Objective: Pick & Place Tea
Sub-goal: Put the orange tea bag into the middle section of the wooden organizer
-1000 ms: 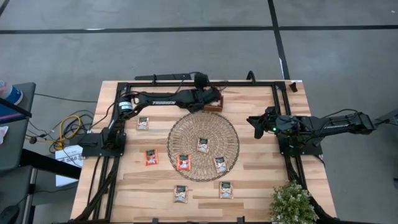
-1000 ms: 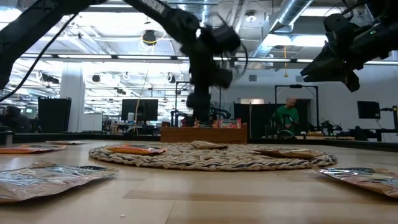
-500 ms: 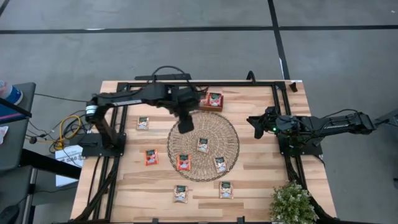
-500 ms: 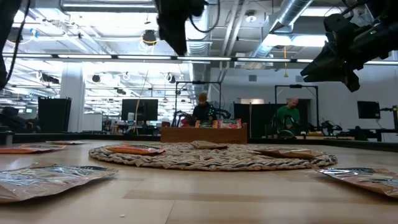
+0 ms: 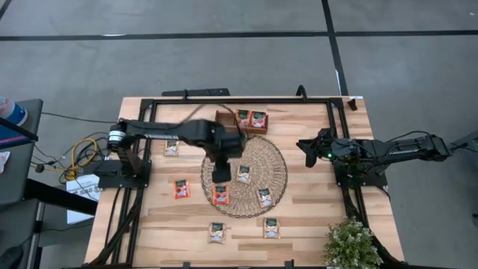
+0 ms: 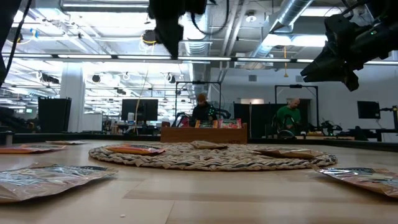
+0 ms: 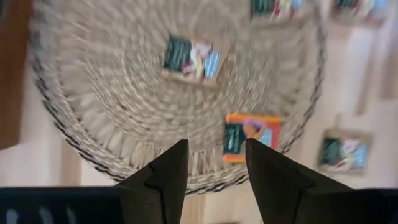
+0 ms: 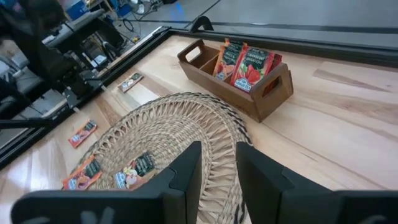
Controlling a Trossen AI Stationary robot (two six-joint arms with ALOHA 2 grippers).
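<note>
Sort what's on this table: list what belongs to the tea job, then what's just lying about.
Job:
tea sachets on the mat and table
wooden tray, two sachets inside
left gripper, open above the mat
right gripper, waiting at the side

Lying about:
woven mat
potted plant

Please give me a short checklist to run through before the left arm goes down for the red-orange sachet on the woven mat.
1. Left gripper open and empty: ok, the fingers stand apart with nothing between them.
2. Left gripper above the target: ok, it is high over the mat, with the red-orange sachet just ahead of the fingers.
3. Target lies free: ok, it lies flat near the edge of the woven mat, apart from the two pale sachets there.
4. Right gripper out of the way: ok, it waits beyond the mat's right edge.
5. Room in the wooden tray: ok, one compartment looks empty.
6. Exact alignment: cannot tell.
</note>
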